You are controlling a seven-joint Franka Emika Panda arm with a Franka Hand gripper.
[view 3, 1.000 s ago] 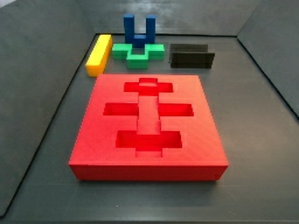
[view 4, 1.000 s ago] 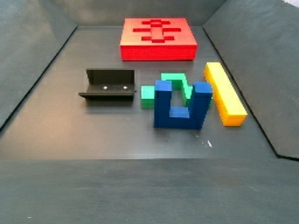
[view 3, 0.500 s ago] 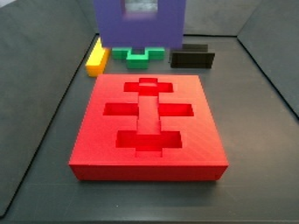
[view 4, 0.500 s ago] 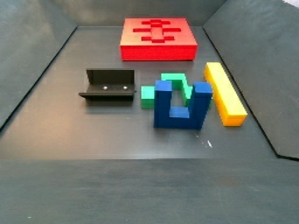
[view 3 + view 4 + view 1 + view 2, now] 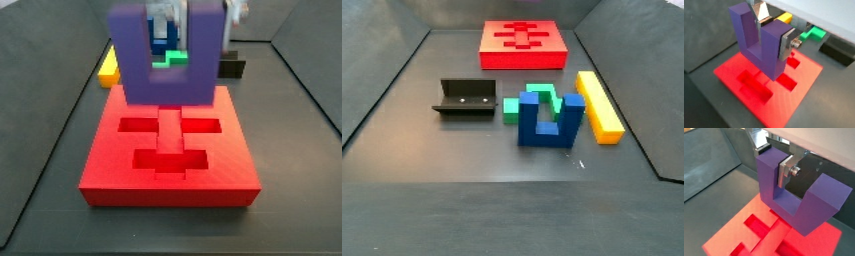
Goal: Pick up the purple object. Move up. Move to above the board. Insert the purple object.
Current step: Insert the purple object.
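Note:
The purple object [image 5: 134, 55] is a U-shaped block held base down, prongs up, high over the red board [image 5: 167, 160]. It hides the board's far cut-out in that side view. My gripper [image 5: 203, 15] is shut on one prong. In both wrist views the silver fingers [image 5: 788, 42] clamp that prong of the purple object [image 5: 751, 40], with the gripper [image 5: 773, 30] above the board [image 5: 771, 97]. The same grip [image 5: 772, 160] shows on the purple object [image 5: 807, 208] over the board [image 5: 747, 235]. The base does not touch the board [image 5: 525, 45].
Beyond the board stand a blue two-pronged piece [image 5: 552, 122], a green block [image 5: 537, 102], a long yellow bar [image 5: 600, 105] and the dark fixture [image 5: 466, 98]. Dark sloping walls ring the floor.
The purple object, absent from the side view a second ago, came in from the upper back and has dropped lower and nearer, over the board.

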